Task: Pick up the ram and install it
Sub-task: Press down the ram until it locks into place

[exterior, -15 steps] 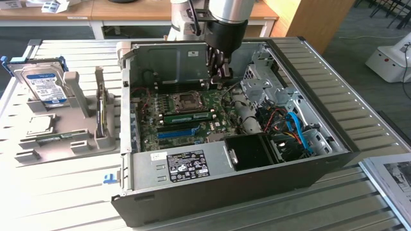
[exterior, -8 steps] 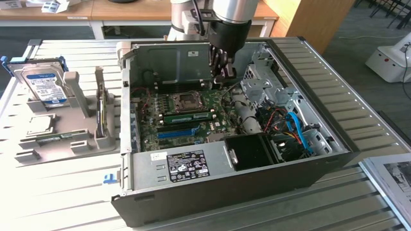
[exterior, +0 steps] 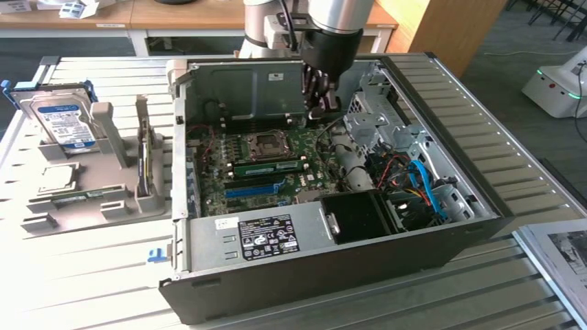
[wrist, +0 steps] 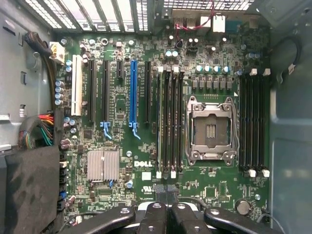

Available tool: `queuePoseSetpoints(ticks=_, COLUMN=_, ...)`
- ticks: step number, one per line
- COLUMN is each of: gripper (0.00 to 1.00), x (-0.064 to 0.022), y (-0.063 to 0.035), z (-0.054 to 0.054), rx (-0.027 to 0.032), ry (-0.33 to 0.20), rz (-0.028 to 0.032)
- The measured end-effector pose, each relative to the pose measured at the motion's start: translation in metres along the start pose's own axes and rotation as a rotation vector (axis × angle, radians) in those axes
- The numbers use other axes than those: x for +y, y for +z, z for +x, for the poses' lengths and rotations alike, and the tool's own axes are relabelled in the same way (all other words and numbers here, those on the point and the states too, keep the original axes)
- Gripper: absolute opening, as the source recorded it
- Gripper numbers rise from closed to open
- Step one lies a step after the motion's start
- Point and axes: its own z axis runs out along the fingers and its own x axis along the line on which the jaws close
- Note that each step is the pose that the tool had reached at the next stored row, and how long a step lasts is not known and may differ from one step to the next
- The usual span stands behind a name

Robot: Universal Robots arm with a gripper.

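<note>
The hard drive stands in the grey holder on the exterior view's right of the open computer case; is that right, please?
Not quite: the hard drive stands in the grey holder on the exterior view's left of the open computer case, not its right; the exterior view shows this.

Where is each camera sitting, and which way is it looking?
Exterior view: sits off the arm, high up, looking down into the open computer case on the table; the arm and its shut gripper hang over the case.
Wrist view: rides on the wrist, facing straight at the motherboard; the gripper shows in front.
Both share: the motherboard, the blue slot, the square socket and the green ram standing in a slot beside it.
</note>
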Motion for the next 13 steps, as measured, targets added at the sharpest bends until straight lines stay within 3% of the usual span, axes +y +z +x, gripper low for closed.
queuePoseSetpoints(ticks=13, gripper=0.1, x=-0.001, y=0.0014, z=0.0, rx=0.0, ry=0.0, rz=0.0)
